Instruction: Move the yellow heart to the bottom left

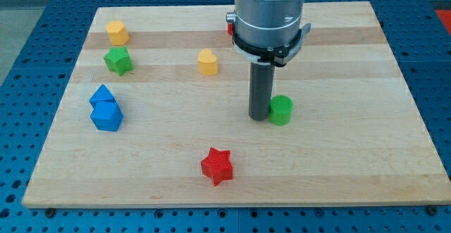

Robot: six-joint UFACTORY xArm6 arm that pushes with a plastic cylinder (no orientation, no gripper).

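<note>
The yellow heart (207,62) lies on the wooden board (352,162), above the board's middle. My tip (259,116) rests on the board right of centre, below and to the right of the heart and well apart from it. A green cylinder (280,110) stands right beside the tip on its right, touching or nearly touching the rod.
A yellow hexagon block (117,32) and a green star (118,60) sit at the upper left. Two blue blocks (106,109) lie together at the left. A red star (217,166) lies near the bottom centre. A red block (230,26) shows partly behind the arm.
</note>
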